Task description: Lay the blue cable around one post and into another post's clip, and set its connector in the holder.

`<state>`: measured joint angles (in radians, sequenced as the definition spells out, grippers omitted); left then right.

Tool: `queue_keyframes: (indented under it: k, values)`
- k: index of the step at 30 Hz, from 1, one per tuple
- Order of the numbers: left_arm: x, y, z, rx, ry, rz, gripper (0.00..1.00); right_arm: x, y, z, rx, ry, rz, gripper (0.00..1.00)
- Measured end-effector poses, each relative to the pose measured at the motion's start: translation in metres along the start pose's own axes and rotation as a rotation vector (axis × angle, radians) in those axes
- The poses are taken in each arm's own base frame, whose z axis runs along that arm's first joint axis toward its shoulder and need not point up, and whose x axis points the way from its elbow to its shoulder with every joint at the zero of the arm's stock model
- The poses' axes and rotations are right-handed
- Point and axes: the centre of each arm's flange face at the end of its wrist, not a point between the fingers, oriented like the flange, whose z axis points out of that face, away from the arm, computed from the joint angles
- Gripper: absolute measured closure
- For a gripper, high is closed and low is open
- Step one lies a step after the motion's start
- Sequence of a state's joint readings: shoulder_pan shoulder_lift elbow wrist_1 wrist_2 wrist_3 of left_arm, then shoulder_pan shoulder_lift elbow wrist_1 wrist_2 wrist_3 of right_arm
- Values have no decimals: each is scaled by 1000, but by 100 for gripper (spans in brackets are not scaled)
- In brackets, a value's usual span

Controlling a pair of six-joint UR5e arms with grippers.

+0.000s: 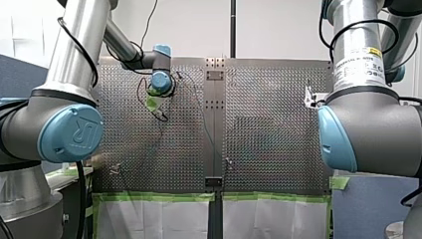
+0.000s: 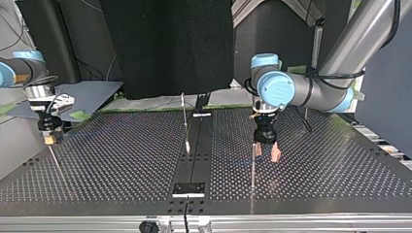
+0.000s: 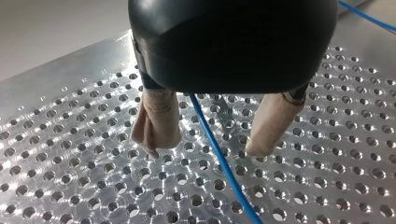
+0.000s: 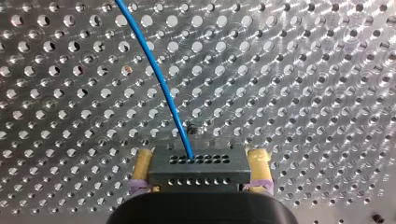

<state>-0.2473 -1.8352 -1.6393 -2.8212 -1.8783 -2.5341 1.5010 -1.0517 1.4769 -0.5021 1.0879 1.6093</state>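
The right hand (image 4: 201, 161) pinches the connector (image 4: 198, 173), apparently to steer that end of the blue cable (image 4: 159, 74); the left hand (image 3: 208, 145) hangs spread astride it, seemingly ready to guide it.

The blue cable (image 3: 223, 165) passes between the open fingers of my left hand (image 3: 207, 149), and its other stretch runs off the edge.
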Motion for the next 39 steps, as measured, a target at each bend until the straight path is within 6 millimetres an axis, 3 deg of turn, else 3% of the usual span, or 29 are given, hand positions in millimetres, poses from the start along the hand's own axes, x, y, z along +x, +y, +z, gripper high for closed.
queue_keyframes:
  k: [39]
  values:
    - [1, 0, 0, 3, 5, -8, 0, -3, 0, 3, -9, 17, -9, 75]
